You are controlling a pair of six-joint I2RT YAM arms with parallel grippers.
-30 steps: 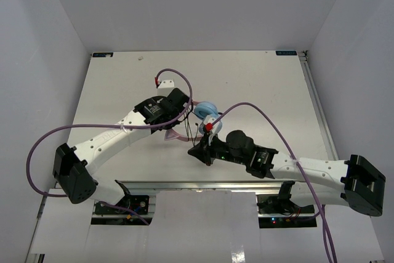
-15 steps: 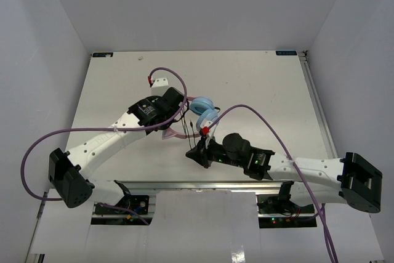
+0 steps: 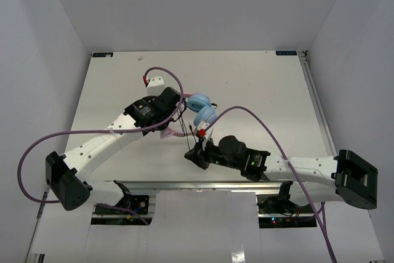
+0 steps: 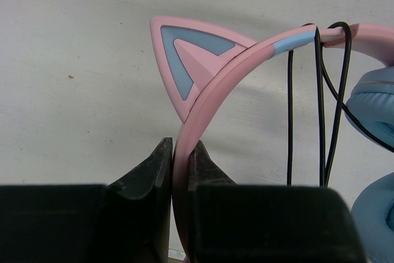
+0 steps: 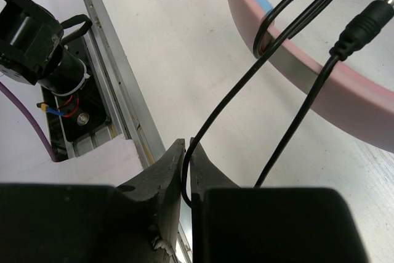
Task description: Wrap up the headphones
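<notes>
The headphones have light blue ear cups (image 3: 201,109) and a pink headband with a cat ear (image 4: 188,60). My left gripper (image 4: 181,152) is shut on the pink headband (image 4: 212,97) and holds it off the table; in the top view it sits left of the cups (image 3: 174,115). The thin black cord (image 4: 321,103) hangs in loops over the band. My right gripper (image 5: 186,152) is shut on the black cord (image 5: 228,103) just below the band (image 5: 320,84); the cord's plug (image 5: 369,20) shows at the upper right. In the top view it is near the table's front edge (image 3: 194,153).
The table's aluminium front rail (image 5: 117,90) lies close under my right gripper, and a mount with wires (image 5: 43,35) lies well off to the left. Purple arm cables (image 3: 258,115) arc over the table. The white table (image 3: 258,84) extends behind the headphones.
My left gripper has carried the headphones up and to the left, away from me. My right gripper has barely moved.
</notes>
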